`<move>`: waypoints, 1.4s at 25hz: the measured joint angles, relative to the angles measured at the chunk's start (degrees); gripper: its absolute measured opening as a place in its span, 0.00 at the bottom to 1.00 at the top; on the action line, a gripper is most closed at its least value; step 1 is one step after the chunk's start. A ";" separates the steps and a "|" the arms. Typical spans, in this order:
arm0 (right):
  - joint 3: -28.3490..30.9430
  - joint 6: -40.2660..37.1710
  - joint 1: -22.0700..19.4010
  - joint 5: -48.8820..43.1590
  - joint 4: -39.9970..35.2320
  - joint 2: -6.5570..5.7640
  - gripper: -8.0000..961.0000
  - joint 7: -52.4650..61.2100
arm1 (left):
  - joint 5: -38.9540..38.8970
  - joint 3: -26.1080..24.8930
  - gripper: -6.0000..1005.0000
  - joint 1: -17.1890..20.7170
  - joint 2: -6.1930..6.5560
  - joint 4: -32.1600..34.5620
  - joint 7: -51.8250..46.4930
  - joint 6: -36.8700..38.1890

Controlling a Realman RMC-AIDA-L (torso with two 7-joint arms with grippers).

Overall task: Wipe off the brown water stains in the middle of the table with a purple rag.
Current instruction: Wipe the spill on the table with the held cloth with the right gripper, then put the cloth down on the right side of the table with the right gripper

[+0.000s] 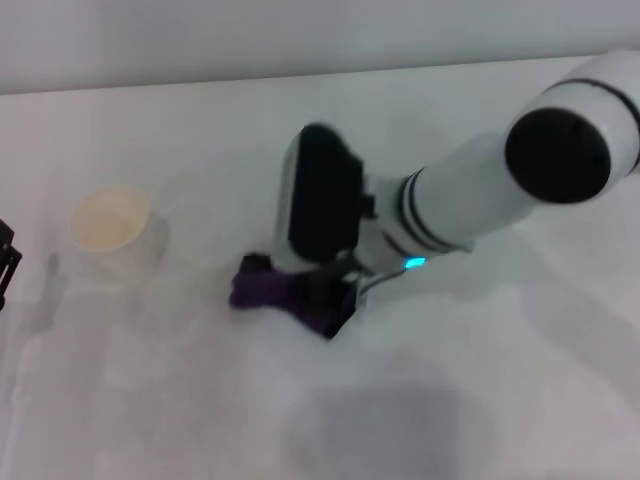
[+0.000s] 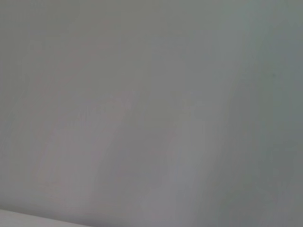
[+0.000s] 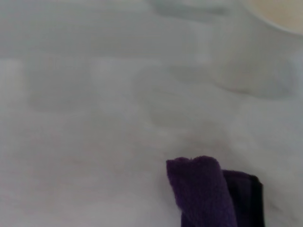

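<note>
The purple rag [image 1: 262,288] lies pressed on the white table [image 1: 200,400] near the middle. My right gripper [image 1: 328,300] reaches in from the right, pointing down, and is shut on the rag's right end. In the right wrist view the rag [image 3: 201,191] sticks out in front of a dark finger [image 3: 248,198]. No brown water stain shows clearly in any view; the spot under the rag and gripper is hidden. My left gripper [image 1: 5,262] is parked at the far left edge, only a dark sliver showing.
A cream-white paper cup [image 1: 110,228] stands upright to the left of the rag, about a cup's width away; its rim also shows in the right wrist view [image 3: 279,14]. The left wrist view shows only plain pale surface.
</note>
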 joint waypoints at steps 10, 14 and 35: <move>12.01 -1.54 -0.52 -8.23 5.56 -0.21 0.10 0.03 | 0.00 -0.63 0.88 -0.12 0.06 -0.02 0.00 0.03; 13.47 -0.50 -0.84 -8.61 4.78 -0.37 0.10 0.10 | 0.00 -0.77 0.88 -0.21 0.08 -0.25 0.00 0.14; 17.91 6.07 -11.78 -10.48 -8.19 -0.58 0.18 1.18 | -0.18 -0.79 0.88 -2.21 0.09 -2.20 -0.35 0.17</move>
